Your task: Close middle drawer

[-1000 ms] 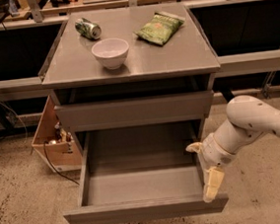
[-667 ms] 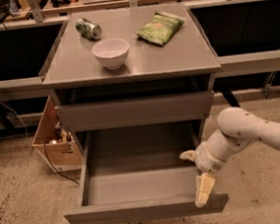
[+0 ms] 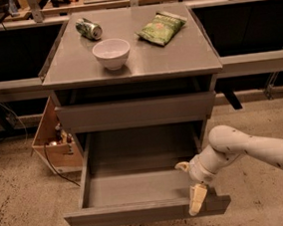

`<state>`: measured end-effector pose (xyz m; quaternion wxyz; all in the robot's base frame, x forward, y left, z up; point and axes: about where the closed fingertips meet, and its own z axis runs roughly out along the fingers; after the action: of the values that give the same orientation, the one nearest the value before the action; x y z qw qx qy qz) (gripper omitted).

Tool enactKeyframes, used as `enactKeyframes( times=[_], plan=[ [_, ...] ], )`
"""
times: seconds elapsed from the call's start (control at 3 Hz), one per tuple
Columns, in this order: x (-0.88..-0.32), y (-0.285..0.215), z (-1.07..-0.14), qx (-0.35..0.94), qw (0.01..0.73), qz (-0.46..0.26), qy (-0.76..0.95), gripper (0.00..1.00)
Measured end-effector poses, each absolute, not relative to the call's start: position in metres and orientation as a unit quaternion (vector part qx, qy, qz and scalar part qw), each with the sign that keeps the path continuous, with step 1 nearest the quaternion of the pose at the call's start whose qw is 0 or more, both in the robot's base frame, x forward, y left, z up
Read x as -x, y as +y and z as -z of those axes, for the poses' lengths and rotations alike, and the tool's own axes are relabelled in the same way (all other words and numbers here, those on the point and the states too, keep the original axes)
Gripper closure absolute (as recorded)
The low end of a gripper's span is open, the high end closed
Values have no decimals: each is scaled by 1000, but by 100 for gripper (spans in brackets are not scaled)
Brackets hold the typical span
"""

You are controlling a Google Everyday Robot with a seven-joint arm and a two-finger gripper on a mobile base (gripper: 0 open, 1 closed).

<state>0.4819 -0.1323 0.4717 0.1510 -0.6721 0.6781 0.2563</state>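
Middle drawer (image 3: 131, 215) sits pulled right out under the tabletop (image 3: 146, 59), with the gripper (image 3: 190, 184) at its front right corner, fingers spread and holding nothing. This looks like the approach. Next it must get in front of the panel and push straight in. Whether a finger touches the panel is hard to tell.

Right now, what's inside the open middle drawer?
Only bare grey floor shows inside the middle drawer. The gripper over its front right corner covers that spot, and the rear lies in shadow under the upper drawer front.
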Motion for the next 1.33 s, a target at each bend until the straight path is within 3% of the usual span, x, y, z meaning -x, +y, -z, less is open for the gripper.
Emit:
enactKeyframes(
  times=[0.67, 1.0, 1.33],
  plan=[
    [-493, -122, -424, 687, 184, -244, 660, 0],
    [-502, -112, -417, 692, 202, -241, 650, 16],
    [-513, -103, -421, 698, 217, -236, 640, 39]
  ],
)
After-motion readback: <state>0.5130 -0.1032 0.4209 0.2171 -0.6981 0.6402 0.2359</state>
